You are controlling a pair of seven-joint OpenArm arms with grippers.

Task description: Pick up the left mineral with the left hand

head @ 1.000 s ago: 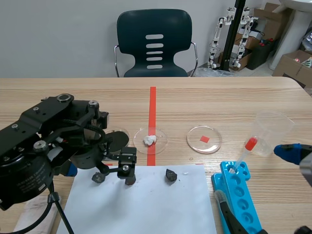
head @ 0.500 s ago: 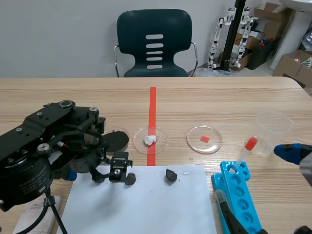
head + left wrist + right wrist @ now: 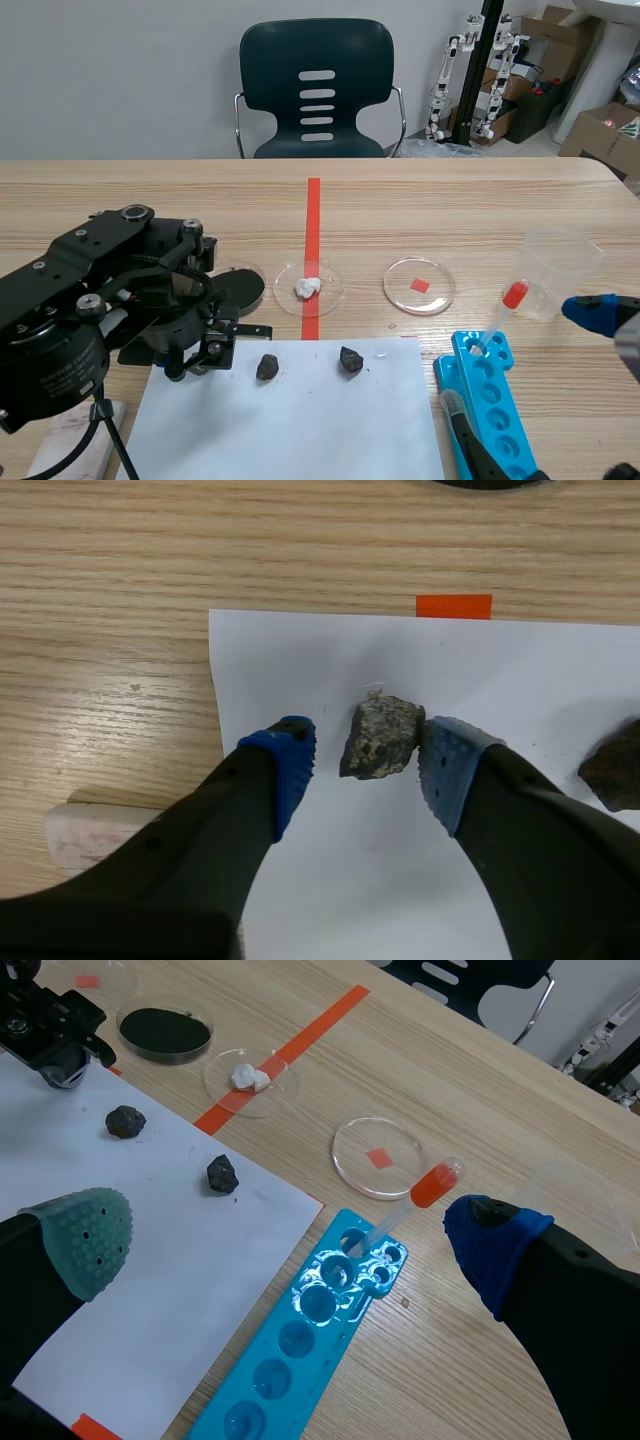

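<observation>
The left mineral [image 3: 380, 738], a small grey-brown stone, lies on the white paper [image 3: 330, 900] between the pads of my left gripper [image 3: 368, 730]. One blue pad [image 3: 450, 765] touches it; a narrow gap remains at the other pad [image 3: 290, 770]. In the scene view the same stone [image 3: 267, 367] is mostly hidden under my left gripper [image 3: 200, 360]. The right mineral [image 3: 350, 359] lies further right on the paper. My right gripper [image 3: 285, 1240] hangs open over the table's right side, holding nothing.
Three petri dishes stand behind the paper: dark powder [image 3: 240, 285], white lumps [image 3: 308, 288], a red square [image 3: 419, 285]. A blue well tray [image 3: 490, 400] with a red-bulbed pipette [image 3: 505, 310] and a clear cup [image 3: 560, 270] are at the right. A white block [image 3: 95, 835] lies left of the paper.
My left gripper's fingers have come much closer together over the last second, and the gripper has otherwise hardly moved. The minerals and the right arm stay put.
</observation>
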